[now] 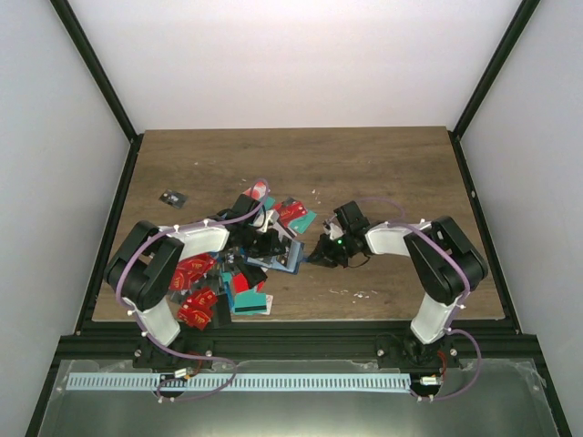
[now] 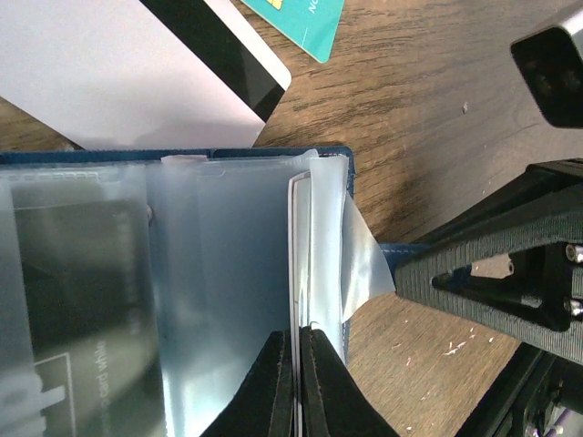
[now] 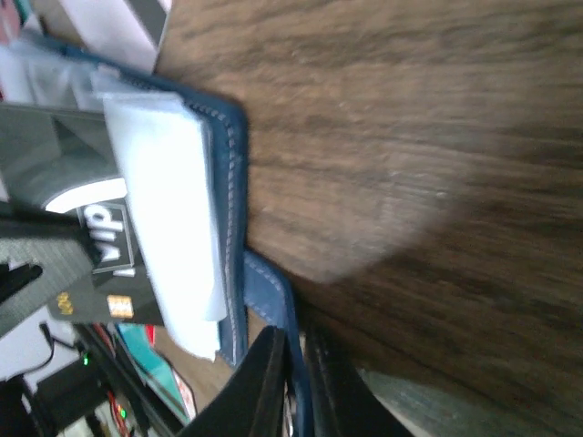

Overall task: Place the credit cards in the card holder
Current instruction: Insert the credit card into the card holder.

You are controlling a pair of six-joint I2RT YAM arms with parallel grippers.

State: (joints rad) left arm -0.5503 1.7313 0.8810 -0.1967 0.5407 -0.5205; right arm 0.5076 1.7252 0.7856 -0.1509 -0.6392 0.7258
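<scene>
Left of the card holder (image 1: 278, 261), most of the credit cards (image 1: 194, 270) lie in a loose, mostly red heap on the counter (image 1: 383, 173), not yet filed. Just past the holder's far edge, my left wrist camera shows a striped white card (image 2: 137, 73) and the corner of a teal card (image 2: 301, 23), both flat on the wood. The holder itself lies open, with its clear sleeves (image 2: 219, 291) fanned out.

My left end effector (image 2: 297, 350) is clenched on a thin white edge standing among those sleeves. I take it for a white-edged card (image 2: 292, 264) seen edge-on. It could be a sleeve lip instead, and I cannot settle that from here. A dark card (image 3: 96, 241) shows among the sleeves. On the holder's right side, my right end effector (image 3: 293, 355) is pinched onto the blue clasp tab (image 3: 266, 289), with the holder's stitched edge just beside it.

I judge the step in hand to be seating one card in a pocket while the right arm steadies the case by its tab. The next move calls for a slow push along the line of the sleeve, deeper into the holder, because the plastic looks flimsy and could buckle or fold under the card. Only once the card sits fully inside would I release the left fingers and go to the heap left of the holder for another. The right grip on the tab should hold throughout.
</scene>
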